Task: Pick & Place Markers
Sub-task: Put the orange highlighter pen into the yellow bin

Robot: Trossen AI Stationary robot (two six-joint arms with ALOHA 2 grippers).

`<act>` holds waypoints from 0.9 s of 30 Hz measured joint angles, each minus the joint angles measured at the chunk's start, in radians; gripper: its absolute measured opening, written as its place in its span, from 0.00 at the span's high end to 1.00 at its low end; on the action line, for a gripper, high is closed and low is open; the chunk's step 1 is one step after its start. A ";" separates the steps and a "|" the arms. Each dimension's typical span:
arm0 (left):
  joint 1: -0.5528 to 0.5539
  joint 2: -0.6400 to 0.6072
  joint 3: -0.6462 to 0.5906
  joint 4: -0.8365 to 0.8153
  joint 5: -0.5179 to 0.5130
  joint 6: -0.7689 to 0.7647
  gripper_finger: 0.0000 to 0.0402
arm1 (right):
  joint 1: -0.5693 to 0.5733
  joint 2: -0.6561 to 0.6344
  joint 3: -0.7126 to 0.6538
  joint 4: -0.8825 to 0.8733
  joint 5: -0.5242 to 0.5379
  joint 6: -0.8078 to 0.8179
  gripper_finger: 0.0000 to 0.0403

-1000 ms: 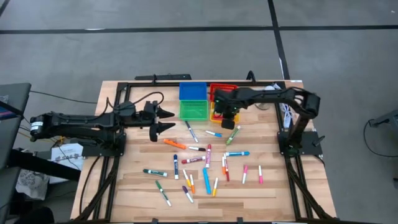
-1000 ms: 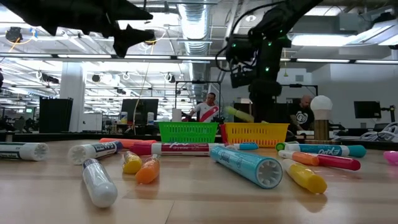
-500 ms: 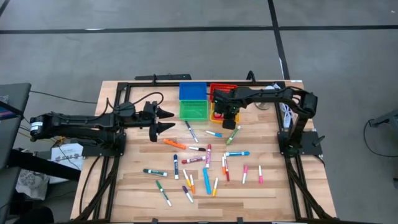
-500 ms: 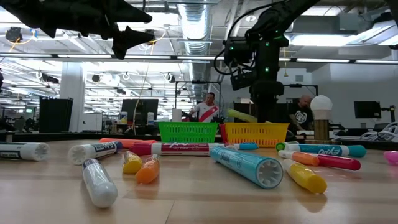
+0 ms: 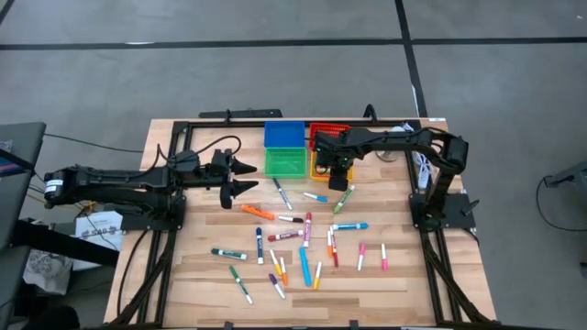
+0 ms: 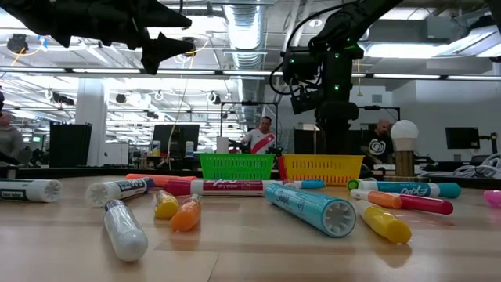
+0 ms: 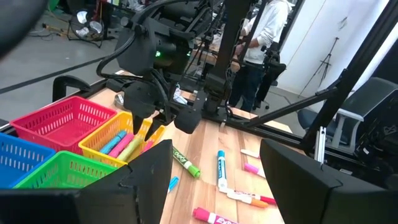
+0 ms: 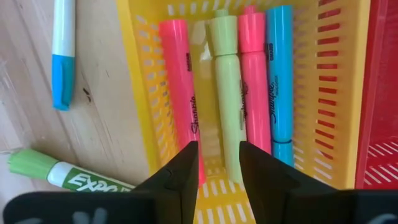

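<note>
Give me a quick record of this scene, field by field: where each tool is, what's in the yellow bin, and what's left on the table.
right tool: open, empty, above the yellow bin
yellow bin contents: two pink markers, one pale green, one blue
left tool: open, empty, raised over the table's left side
table: many markers loose
other bins: blue, green, red

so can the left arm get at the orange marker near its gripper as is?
Probably yes. The left gripper hangs open above the table, and the orange marker lies alone on bare wood just beyond it, nothing over it.
</note>
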 joint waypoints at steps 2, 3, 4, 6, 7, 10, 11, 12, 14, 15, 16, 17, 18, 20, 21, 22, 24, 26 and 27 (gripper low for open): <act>0.000 0.000 0.000 0.000 0.000 0.000 0.40 | 0.000 0.000 0.000 0.000 -0.001 0.000 0.72; 0.000 0.000 0.000 0.000 0.000 0.000 0.40 | 0.000 0.000 0.000 0.000 -0.001 0.000 0.72; 0.000 0.000 0.000 0.000 0.000 0.000 0.40 | 0.000 0.000 0.000 0.000 -0.002 0.000 0.72; 0.000 0.000 0.000 0.000 0.000 0.000 0.40 | 0.000 0.000 0.000 0.000 -0.002 0.000 0.72; 0.000 0.000 0.000 0.000 0.000 0.000 0.40 | 0.000 0.000 0.000 0.000 -0.002 0.000 0.73; 0.000 0.000 0.000 0.000 0.000 0.002 0.40 | 0.000 0.000 0.000 0.000 -0.002 0.000 0.73; 0.000 0.000 0.000 0.000 0.000 0.002 0.40 | 0.000 0.000 0.000 0.000 -0.002 0.000 0.73; 0.000 0.000 0.000 0.000 0.000 0.003 0.40 | 0.000 0.000 0.000 0.000 -0.002 0.001 0.73; 0.000 0.000 0.000 0.000 0.000 0.003 0.40 | 0.000 0.000 0.000 0.000 -0.002 0.010 0.73; 0.000 0.000 0.000 0.000 0.000 0.003 0.40 | 0.000 0.000 0.000 -0.001 -0.003 0.016 0.73; 0.000 0.000 0.000 0.000 0.000 0.003 0.40 | 0.000 0.000 0.000 -0.004 -0.003 0.018 0.73; 0.000 0.000 0.000 0.000 0.000 0.003 0.40 | 0.000 0.000 0.000 -0.009 -0.003 0.019 0.73; 0.000 0.000 0.001 0.000 0.000 0.003 0.40 | 0.000 0.000 -0.001 -0.014 -0.003 0.019 0.73; 0.000 0.000 0.001 0.000 0.000 0.003 0.40 | 0.000 0.000 -0.001 -0.022 -0.004 0.019 0.73; 0.000 0.000 0.001 0.000 0.000 0.003 0.40 | 0.000 0.000 -0.001 -0.026 -0.004 0.019 0.73; 0.000 0.000 0.001 0.000 0.000 0.003 0.40 | 0.000 0.000 -0.001 -0.026 -0.004 0.019 0.73; 0.000 0.000 0.001 0.000 0.000 0.003 0.40 | 0.000 -0.006 -0.001 -0.029 -0.004 0.019 0.73; 0.000 0.000 0.001 0.000 0.000 0.006 0.40 | 0.000 -0.018 -0.001 -0.026 -0.004 0.024 0.73; 0.000 0.000 0.001 0.000 0.000 0.007 0.40 | 0.000 -0.025 0.001 -0.027 -0.004 0.032 0.73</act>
